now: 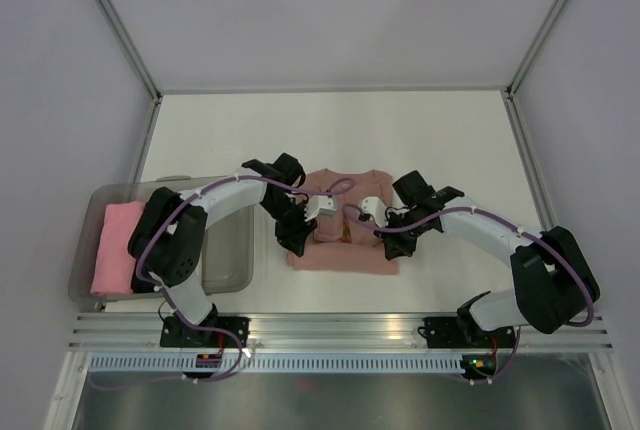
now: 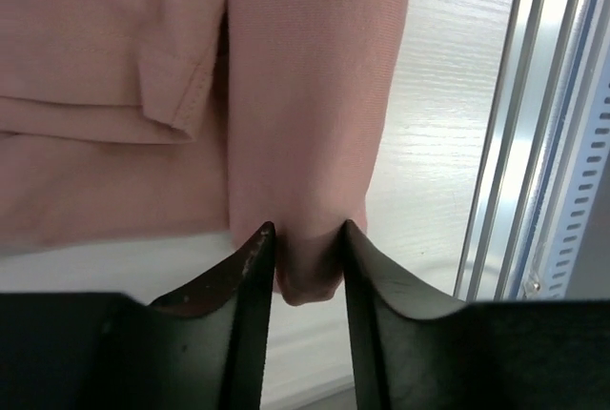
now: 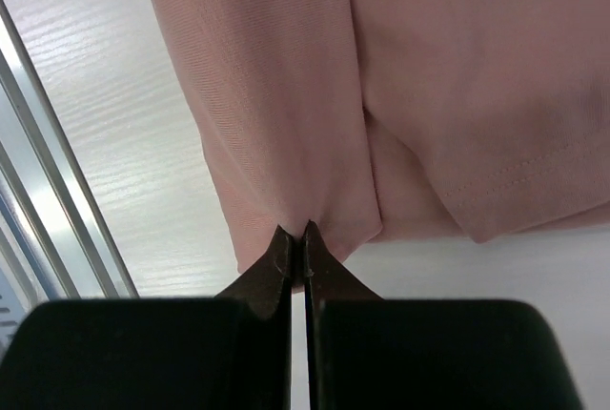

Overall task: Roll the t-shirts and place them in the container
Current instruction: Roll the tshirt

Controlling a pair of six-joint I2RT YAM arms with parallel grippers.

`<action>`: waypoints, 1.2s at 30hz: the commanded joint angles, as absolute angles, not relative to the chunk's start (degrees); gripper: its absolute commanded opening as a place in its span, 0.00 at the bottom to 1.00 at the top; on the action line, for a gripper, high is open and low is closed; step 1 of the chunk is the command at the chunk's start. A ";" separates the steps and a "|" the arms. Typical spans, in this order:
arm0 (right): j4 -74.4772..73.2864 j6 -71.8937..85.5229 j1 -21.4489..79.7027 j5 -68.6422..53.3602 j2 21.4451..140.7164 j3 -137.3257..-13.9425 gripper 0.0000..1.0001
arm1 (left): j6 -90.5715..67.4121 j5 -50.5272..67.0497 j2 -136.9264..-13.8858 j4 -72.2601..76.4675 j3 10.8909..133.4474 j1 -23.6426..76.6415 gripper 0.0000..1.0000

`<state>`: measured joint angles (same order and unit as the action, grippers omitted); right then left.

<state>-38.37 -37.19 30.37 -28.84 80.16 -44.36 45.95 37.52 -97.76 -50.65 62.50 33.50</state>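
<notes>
A dusty-rose t-shirt (image 1: 345, 233) lies on the white table between the arms, its sleeves folded inward and a small colourful figure on the chest. Its near edge is folded over into a thick band (image 2: 315, 95). My left gripper (image 1: 293, 237) is at the band's left end, and its jaws (image 2: 307, 238) are partly open around a bunched fold of cloth. My right gripper (image 1: 392, 243) is at the band's right end, with its jaws (image 3: 295, 235) pinched tight on the cloth edge (image 3: 286, 95). A second, rolled muted-pink t-shirt (image 1: 117, 247) lies in the bin at the left.
A clear grey plastic bin (image 1: 235, 260) stands at the left beside the left arm. Metal rails (image 1: 340, 328) run along the table's near edge, close to both grippers; they also show in the left wrist view (image 2: 534, 143). White walls enclose the table.
</notes>
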 commanded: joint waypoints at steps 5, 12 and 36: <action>-36.83 -34.72 26.98 -33.75 84.11 -48.60 0.00 | 47.46 36.83 -98.53 -51.15 68.90 30.15 0.54; -36.30 -32.34 25.05 -35.51 85.87 -49.75 0.00 | 45.62 38.85 -95.63 -50.98 66.10 30.41 0.61; -26.39 -13.46 26.08 -33.31 69.54 -47.40 0.06 | 33.75 29.71 -103.97 -44.30 64.86 30.32 0.02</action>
